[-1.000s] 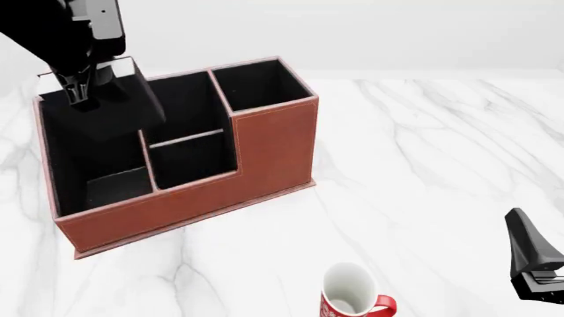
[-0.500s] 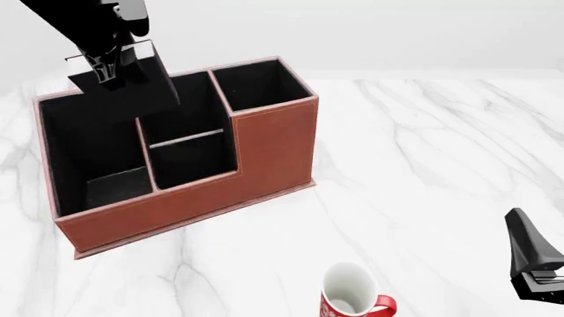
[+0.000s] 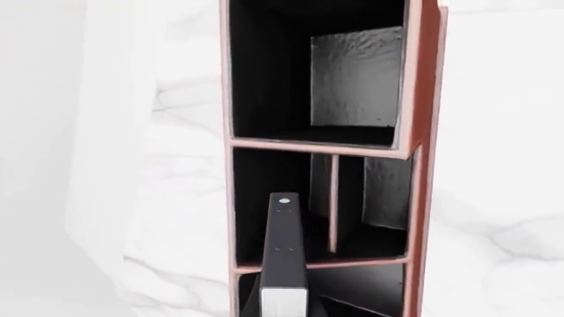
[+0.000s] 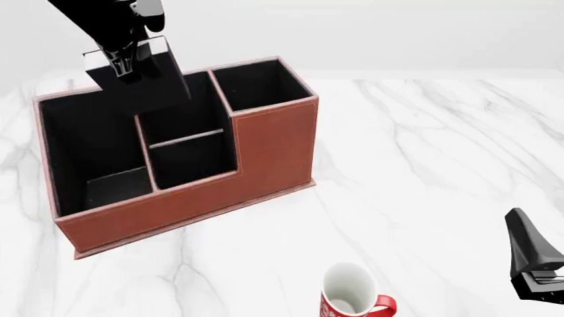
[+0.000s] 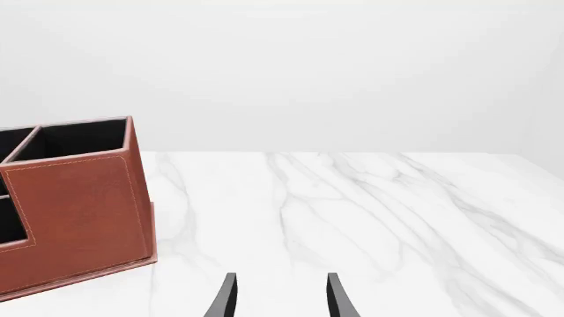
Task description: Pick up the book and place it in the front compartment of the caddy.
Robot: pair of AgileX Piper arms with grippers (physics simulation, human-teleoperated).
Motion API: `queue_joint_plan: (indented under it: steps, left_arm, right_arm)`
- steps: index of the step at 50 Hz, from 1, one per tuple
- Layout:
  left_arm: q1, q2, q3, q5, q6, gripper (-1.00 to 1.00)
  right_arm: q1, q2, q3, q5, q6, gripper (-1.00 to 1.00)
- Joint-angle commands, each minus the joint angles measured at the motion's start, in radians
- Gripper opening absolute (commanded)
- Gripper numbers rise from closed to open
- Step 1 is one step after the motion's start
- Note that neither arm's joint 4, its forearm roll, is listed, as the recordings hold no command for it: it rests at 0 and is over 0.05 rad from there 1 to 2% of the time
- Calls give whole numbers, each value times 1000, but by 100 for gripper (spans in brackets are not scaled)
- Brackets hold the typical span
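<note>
The reddish-brown caddy (image 4: 264,148) stands on the left half of the table. My left gripper (image 4: 121,61) is shut on the thin black book (image 4: 145,76) and holds it upright above the caddy's back left part. In the left wrist view the book (image 3: 284,251) shows edge-on over the wall between the long cell and the back compartment (image 3: 264,188). Part of that compartment (image 4: 198,112) shows behind the low divider (image 4: 185,137). My right gripper (image 5: 282,300) is open and empty, low at the table's front right (image 4: 533,264).
A red-and-white mug (image 4: 352,300) stands near the front edge, right of the caddy. The cell with the cut-down brown wall (image 4: 189,162) lies in front of the divider. A tall square cell (image 4: 260,82) is at the caddy's right end, the long cell (image 4: 84,145) at its left.
My left gripper has carried the book to the right and a little farther back, from over the long cell toward the middle cells. The right arm has not moved.
</note>
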Motion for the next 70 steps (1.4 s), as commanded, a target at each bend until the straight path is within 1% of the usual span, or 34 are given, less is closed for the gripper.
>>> queue_joint_plan:
  steps: [1,12,13,42,51,53,62,66,70]
  left_arm:
    - [-10,12,-33,0,19,-100]
    - [-30,29,-49,0,7,-100]
    - [-26,27,-46,0,16,-100]
    - [-50,83,-77,0,-7,-100]
    - [-26,94,-82,0,8,-100]
    - [-10,91,-80,0,25,-100]
    - [-26,119,-90,0,9,-100]
    - [-22,129,-100,0,12,-100]
    - [-40,145,-105,0,-2,-100]
  right_arm:
    - [0,-10,1,10,1,100]
    - [0,-10,1,10,1,100]
    - [0,-10,1,10,1,100]
    - [0,-10,1,9,1,100]
    - [0,-10,1,10,1,100]
    - [0,-10,1,10,1,100]
    - [0,-10,1,10,1,100]
    - [0,-10,1,10,1,100]
    - [0,-10,1,10,1,100]
